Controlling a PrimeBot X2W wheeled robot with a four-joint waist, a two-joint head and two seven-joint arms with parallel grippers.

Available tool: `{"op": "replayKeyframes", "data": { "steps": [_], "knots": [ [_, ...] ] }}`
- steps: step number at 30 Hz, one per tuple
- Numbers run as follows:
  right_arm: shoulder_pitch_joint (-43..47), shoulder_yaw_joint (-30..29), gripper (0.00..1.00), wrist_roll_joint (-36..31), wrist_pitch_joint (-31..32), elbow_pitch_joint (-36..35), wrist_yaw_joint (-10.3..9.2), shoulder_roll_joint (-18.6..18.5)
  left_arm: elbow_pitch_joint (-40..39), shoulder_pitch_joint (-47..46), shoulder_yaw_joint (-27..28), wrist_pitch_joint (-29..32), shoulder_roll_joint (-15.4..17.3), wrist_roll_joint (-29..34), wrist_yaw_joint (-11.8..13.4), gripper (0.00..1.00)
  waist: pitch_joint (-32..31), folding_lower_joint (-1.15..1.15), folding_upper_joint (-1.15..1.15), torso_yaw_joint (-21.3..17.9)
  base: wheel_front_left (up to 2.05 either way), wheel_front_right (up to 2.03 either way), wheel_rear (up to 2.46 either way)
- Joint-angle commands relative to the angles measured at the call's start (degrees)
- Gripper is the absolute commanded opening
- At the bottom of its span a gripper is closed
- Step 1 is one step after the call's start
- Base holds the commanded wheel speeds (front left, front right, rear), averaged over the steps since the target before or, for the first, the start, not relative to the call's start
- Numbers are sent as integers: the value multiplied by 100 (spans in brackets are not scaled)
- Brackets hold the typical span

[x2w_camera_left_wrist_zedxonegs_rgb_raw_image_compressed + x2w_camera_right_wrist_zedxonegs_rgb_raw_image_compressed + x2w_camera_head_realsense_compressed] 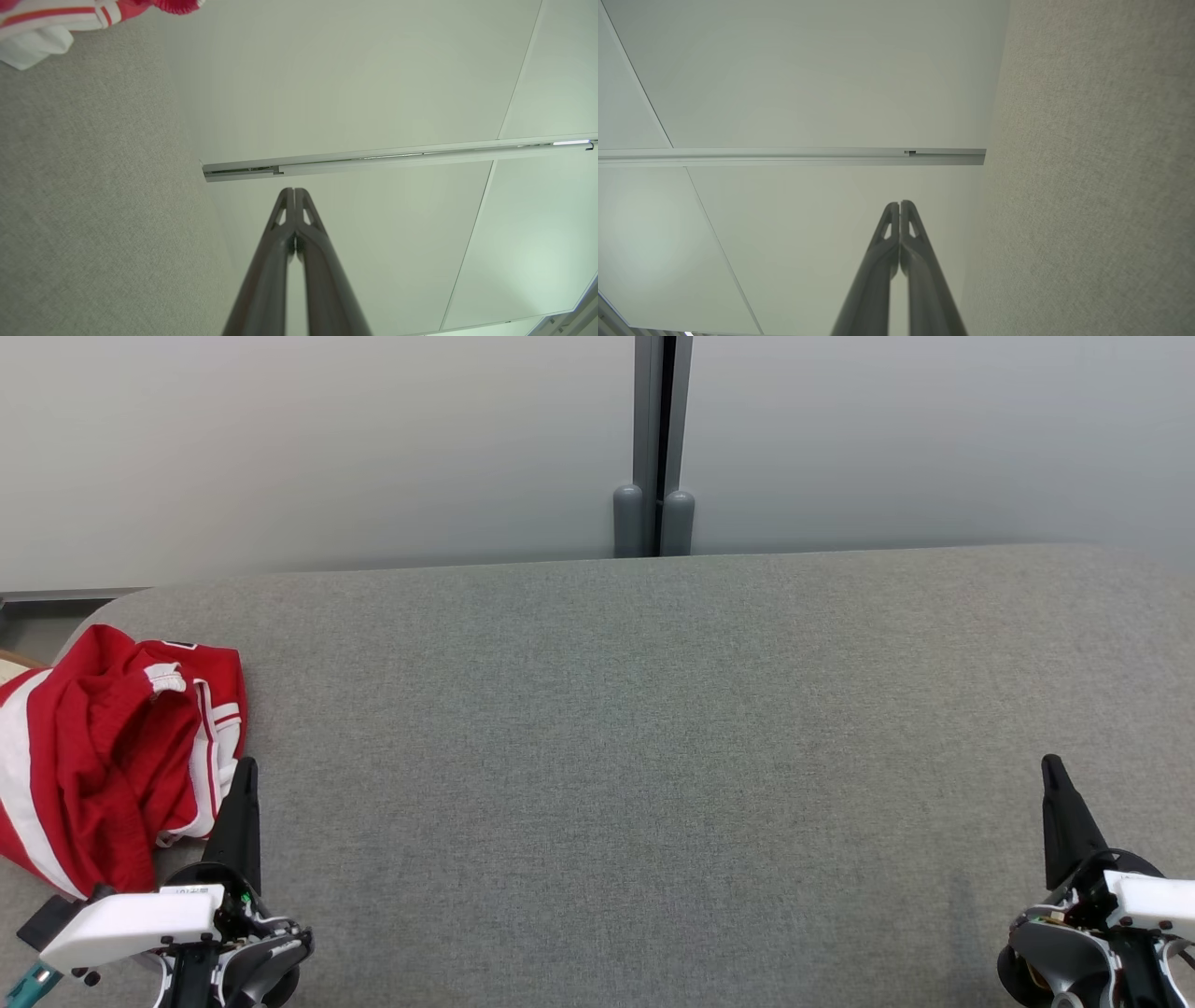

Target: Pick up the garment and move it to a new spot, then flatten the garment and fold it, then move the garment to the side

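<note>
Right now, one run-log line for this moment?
garment: crumpled, table far left | left gripper: shut, empty, beside garment | right gripper: shut, empty | pickup: not begun

No text, number or brand can be read here. A label on the white housing behind the left gripper [246, 777] is too small to make out. The red and white garment [103, 747] shows only stripes.

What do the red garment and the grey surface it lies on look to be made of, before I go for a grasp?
The red garment looks like a thin, matte knit, perhaps a sports jersey, with white stripes; it lies crumpled in soft folds. The grey surface seems to be a woven or felt-like fabric covering: a fine heathered grain shows, with no gloss.
</note>
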Motion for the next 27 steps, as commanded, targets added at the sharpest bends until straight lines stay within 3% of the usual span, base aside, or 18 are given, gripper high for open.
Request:
{"op": "replayKeyframes", "data": {
  "steps": [1,27],
  "knots": [
    [-66,6,0,-19,0,9,0,-8,7,-64,13,7,11,9,-22,0,0,0,0,0,0,0,0],
    [-66,5,0,-19,0,9,0,-8,7,-64,13,7,12,9,-22,0,0,0,0,0,0,0,0]
  ]
}}
